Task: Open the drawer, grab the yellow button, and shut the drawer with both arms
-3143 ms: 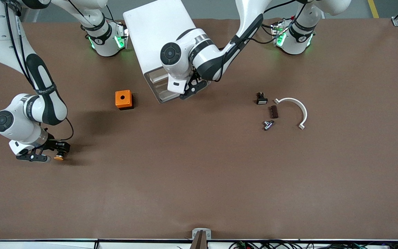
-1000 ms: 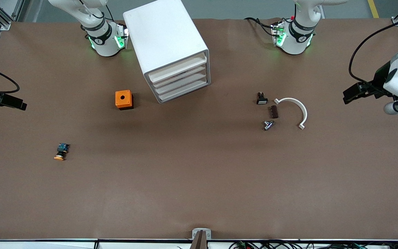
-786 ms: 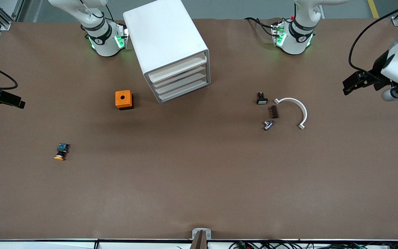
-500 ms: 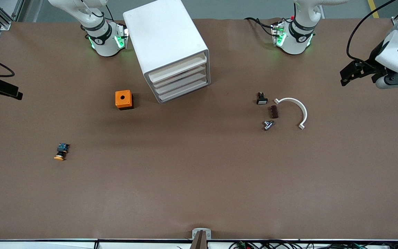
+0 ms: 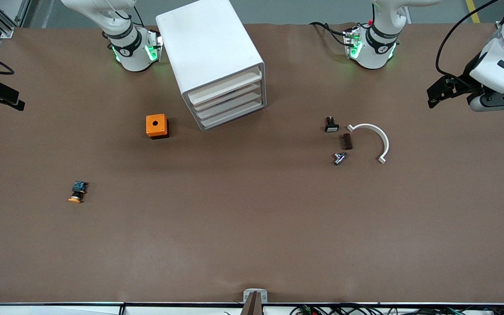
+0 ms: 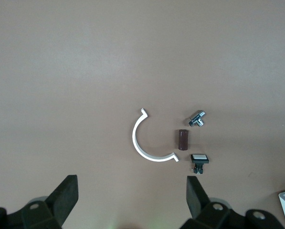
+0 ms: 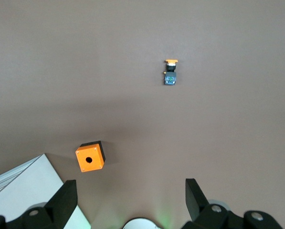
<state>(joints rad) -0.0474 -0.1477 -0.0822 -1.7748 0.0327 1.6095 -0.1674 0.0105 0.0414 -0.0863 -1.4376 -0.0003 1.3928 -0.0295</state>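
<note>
While the button lay alone on the table toward the right arm's end, the drawer sat flush in its cabinet; the left gripper and right gripper hung over the table's two ends, fingers spread and empty.

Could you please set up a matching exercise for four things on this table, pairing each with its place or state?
Things:
1. button
2. drawer
3. orange cube
4. left claw

Places or states:
A. shut, uppermost in the white cabinet
B. open, holding nothing, over the table's left-arm end
C. lying on the table toward the right arm's end, nearest the front camera of these
D. beside the cabinet, hole facing up

Pairs: 1-C, 2-A, 3-D, 4-B
</note>
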